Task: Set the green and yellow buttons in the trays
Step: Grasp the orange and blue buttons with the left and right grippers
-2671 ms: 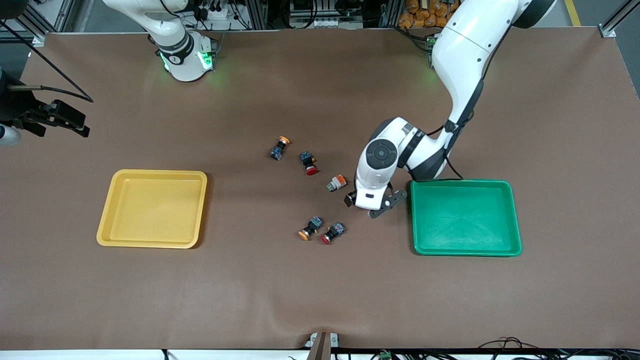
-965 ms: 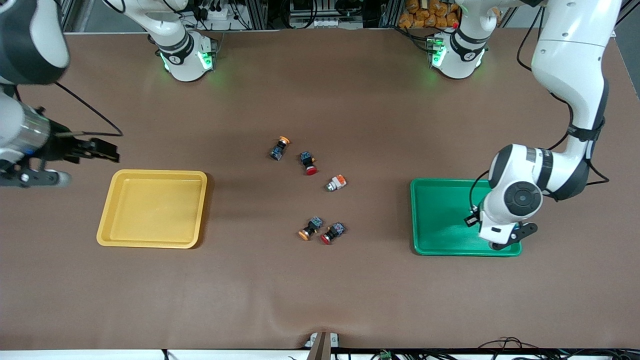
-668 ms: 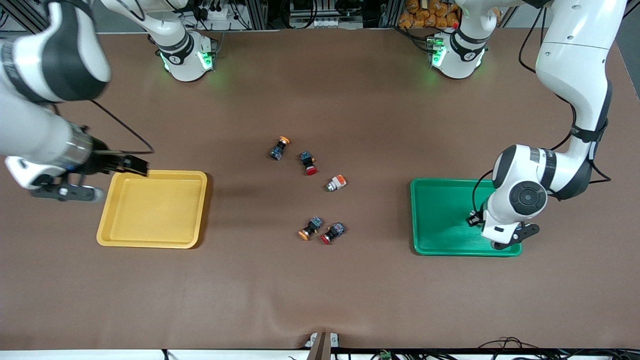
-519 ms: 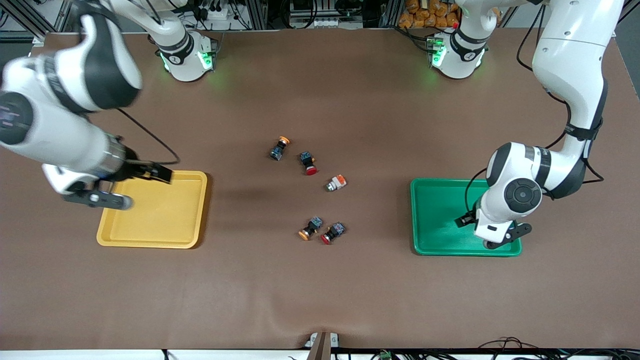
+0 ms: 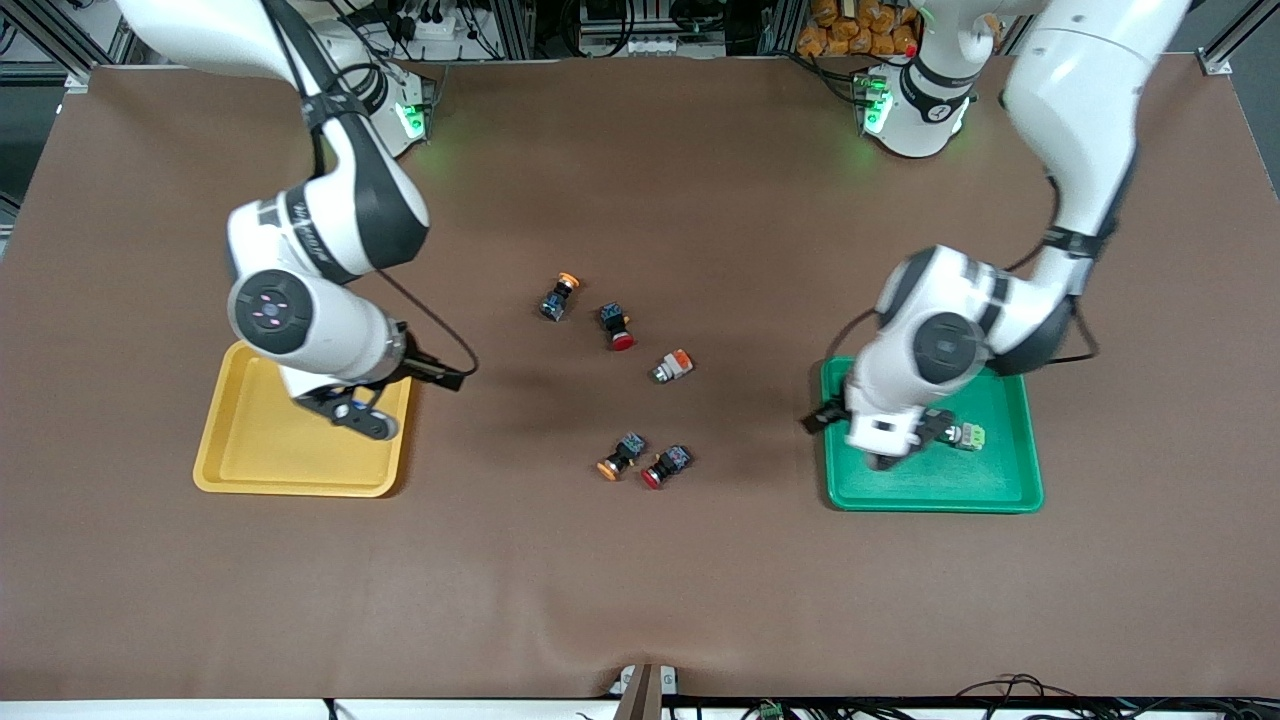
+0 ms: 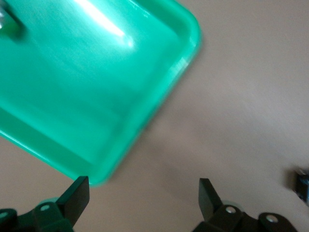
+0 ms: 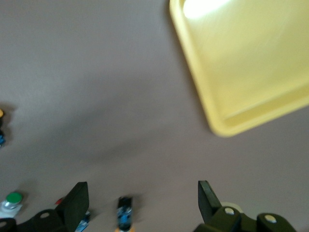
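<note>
A silvery button with a light-green block [image 5: 966, 435] lies in the green tray [image 5: 1000, 497]. My left gripper [image 5: 884, 452] hangs open and empty over that tray's edge toward the table's middle; in its wrist view the left gripper [image 6: 143, 195] sits past the green tray [image 6: 72, 96]. My right gripper [image 5: 352, 414] is open and empty over the yellow tray [image 5: 250, 470] at its inner edge. On the cloth between the trays lie two yellow-capped buttons [image 5: 558, 297] [image 5: 620, 456] and a silvery button with an orange block [image 5: 672, 366].
Two red-capped switches [image 5: 617, 327] [image 5: 665, 466] lie among the buttons. The right wrist view shows the yellow tray's corner [image 7: 222, 123], a dark-bodied switch [image 7: 124, 215] and a green-topped silvery one [image 7: 12, 200]. Both arm bases stand along the edge farthest from the front camera.
The left gripper opened and left the green-block button in the green tray, then shifted toward the table's middle. The right arm swung in from the table's end to over the yellow tray.
</note>
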Tool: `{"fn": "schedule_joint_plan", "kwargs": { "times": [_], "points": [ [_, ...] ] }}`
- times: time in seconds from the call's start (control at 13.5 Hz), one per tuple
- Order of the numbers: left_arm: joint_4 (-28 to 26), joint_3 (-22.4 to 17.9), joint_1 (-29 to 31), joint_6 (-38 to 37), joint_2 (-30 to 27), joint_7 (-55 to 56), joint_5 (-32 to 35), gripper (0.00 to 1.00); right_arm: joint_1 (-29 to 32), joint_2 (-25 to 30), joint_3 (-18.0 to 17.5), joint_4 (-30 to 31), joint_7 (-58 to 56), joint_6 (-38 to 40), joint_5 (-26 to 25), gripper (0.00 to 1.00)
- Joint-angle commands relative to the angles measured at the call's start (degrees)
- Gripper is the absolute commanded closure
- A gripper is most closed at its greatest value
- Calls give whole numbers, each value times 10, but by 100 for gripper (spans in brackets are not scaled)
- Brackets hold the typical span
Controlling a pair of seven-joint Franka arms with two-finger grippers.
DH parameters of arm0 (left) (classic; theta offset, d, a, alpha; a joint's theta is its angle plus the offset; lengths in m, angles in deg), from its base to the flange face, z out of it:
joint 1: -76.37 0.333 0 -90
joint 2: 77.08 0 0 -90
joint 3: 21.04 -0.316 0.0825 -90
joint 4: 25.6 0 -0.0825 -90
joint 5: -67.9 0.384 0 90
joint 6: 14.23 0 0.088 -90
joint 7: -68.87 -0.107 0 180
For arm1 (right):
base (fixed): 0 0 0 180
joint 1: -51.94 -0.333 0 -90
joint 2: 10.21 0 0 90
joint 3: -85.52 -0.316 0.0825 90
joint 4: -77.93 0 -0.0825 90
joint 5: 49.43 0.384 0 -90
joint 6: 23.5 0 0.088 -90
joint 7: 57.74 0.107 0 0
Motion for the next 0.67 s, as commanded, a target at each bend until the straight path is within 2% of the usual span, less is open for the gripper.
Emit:
{"fn": "schedule_joint_plan", "kwargs": {
  "times": [0.0,0.22,0.59],
  "points": [
    [66,-4,-63,3,65,93,-5,0,-38,17,1,78,63,-68,25,0],
    [82,-6,-112,57,92,156,-2,0,-87,19,1,185,107,-212,26,0],
    [75,-9,-157,111,118,195,2,0,-123,19,0,235,142,-243,27,0]
  ]
}}
